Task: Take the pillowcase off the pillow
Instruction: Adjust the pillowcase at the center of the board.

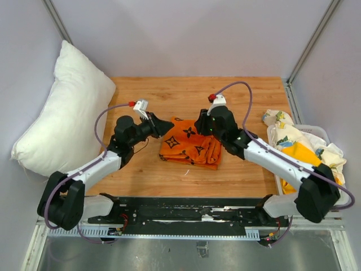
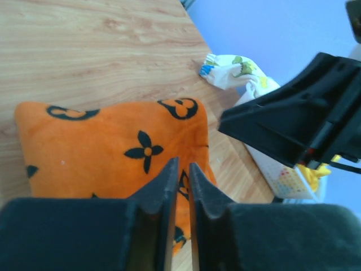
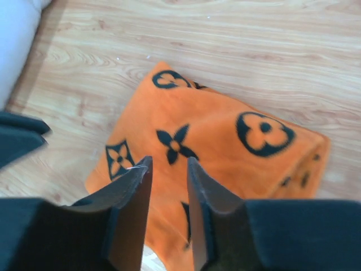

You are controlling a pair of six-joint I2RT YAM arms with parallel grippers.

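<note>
The orange pillowcase (image 1: 190, 144) with black motifs lies folded and flat on the wooden table, off the pillow. The white pillow (image 1: 65, 116) leans against the left wall, bare. My left gripper (image 1: 169, 127) hovers at the pillowcase's left edge, its jaws nearly closed with nothing between them (image 2: 181, 164). My right gripper (image 1: 198, 125) hovers over the pillowcase's far right part, its jaws a little apart and empty (image 3: 168, 161). The pillowcase also shows in the left wrist view (image 2: 107, 147) and the right wrist view (image 3: 214, 147). A corner of the pillow (image 3: 14, 39) shows in the right wrist view.
A white basket (image 1: 318, 132) with several printed and yellow cloths (image 1: 285, 132) stands at the table's right edge. The right arm (image 2: 299, 124) crosses the left wrist view. Grey walls enclose the table on three sides.
</note>
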